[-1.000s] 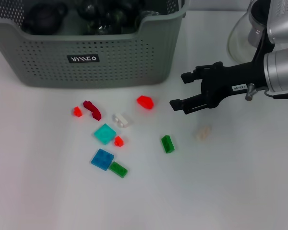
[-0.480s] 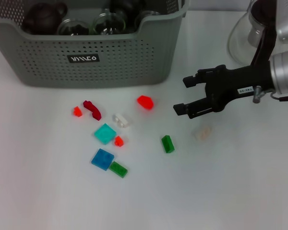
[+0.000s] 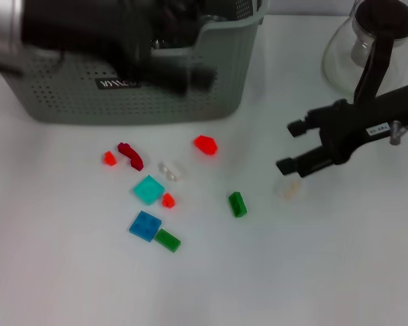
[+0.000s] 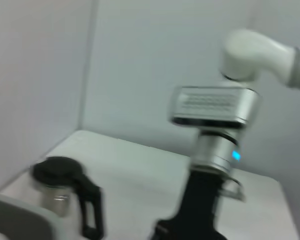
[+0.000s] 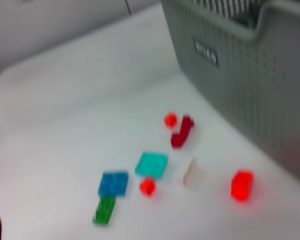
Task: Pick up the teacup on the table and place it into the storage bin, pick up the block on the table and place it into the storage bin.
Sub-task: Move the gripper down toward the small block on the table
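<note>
Several small blocks lie on the white table in front of the storage bin [image 3: 214, 95]: a red one [image 3: 205, 145], a teal one [image 3: 148, 189], a blue one [image 3: 145, 225], a green one [image 3: 237, 204] and a pale one [image 3: 289, 188]. My right gripper [image 3: 290, 146] is open and empty, just above the table, right of the blocks and over the pale one. My left gripper [image 3: 190, 76] is a dark blur across the bin's front rim. No teacup shows on the table. The right wrist view shows the bin [image 5: 250, 75], the red block [image 5: 241, 185] and the teal block [image 5: 151, 164].
A glass carafe [image 3: 353, 47] with a black handle stands at the back right, behind my right arm; it also shows in the left wrist view [image 4: 65, 195]. More blocks lie nearby: dark red [image 3: 130, 155], clear [image 3: 170, 170], green [image 3: 167, 240].
My right gripper has moved to the right, away from the red block, still open. My left arm has swept in over the bin's front and hides its contents.
</note>
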